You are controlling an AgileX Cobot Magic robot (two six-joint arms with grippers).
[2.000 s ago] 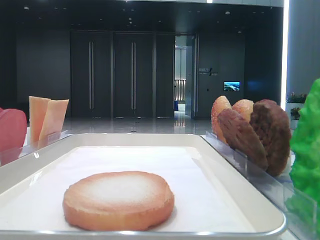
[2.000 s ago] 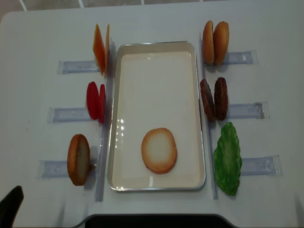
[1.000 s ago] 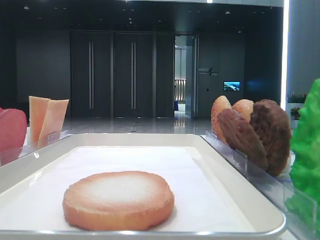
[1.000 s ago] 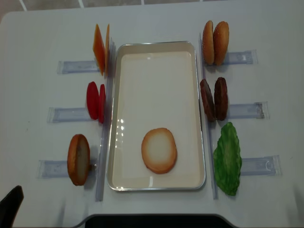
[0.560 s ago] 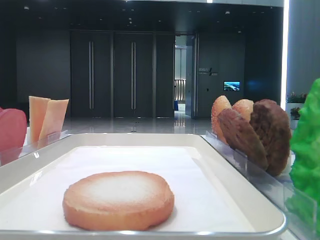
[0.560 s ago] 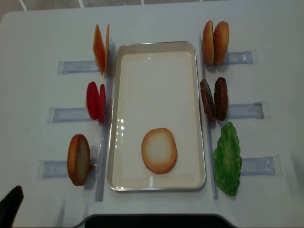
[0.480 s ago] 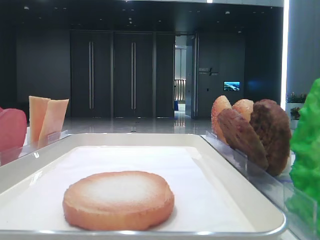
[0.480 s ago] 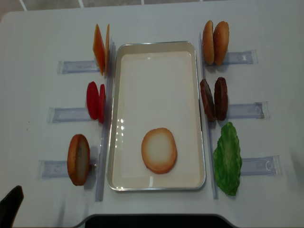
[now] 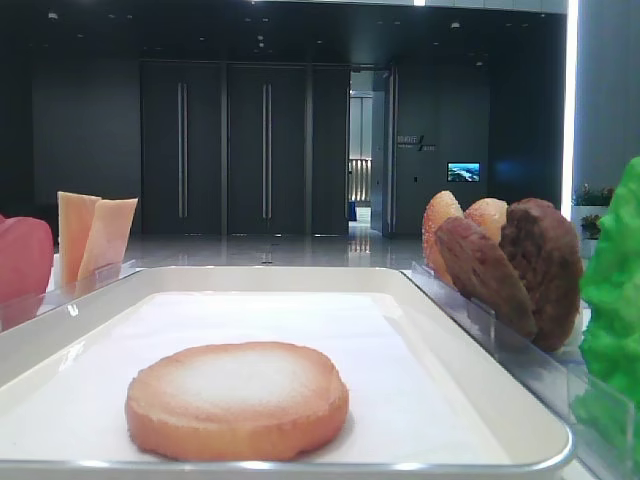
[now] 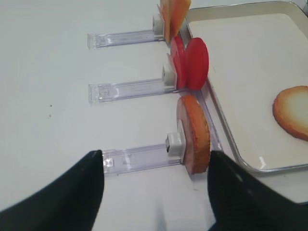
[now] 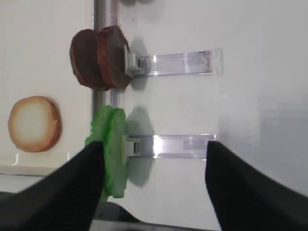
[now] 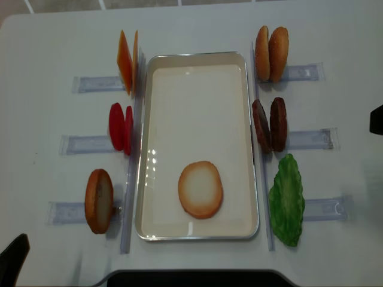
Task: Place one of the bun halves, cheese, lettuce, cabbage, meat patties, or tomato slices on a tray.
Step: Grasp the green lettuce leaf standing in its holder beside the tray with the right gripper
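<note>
Orange cheese [image 12: 127,60], red tomato slices [image 12: 121,127] and one bun half [image 12: 99,200] stand on edge in clear holders on the left side of the table [image 12: 48,36]. The left gripper [image 10: 154,202] hangs near that bun half with its fingers far apart and nothing between them.

In the middle, the tray [image 12: 197,55] already carries a second bun half [image 12: 200,189], lying flat near its front end.

On the right stand two more bun halves [image 12: 271,54], the meat patties [image 12: 269,124] and the lettuce [image 12: 286,199], which is upright in its holder [image 11: 178,146], just beside the tray rim. The right gripper [image 11: 154,192] is spread wide and empty above this holder, so the lettuce seems to be its next thing.

I judge the leaf to be light, thin and floppy, with a wavy edge. A pinch across its thickness at the upper edge should work, with a straight lift out of the slot. It may bend or swing when lifted.

Compared with half a second ago, a dark part of the right arm [image 12: 377,119] has come in at the right edge of the overhead view. All food pieces lie as before.
</note>
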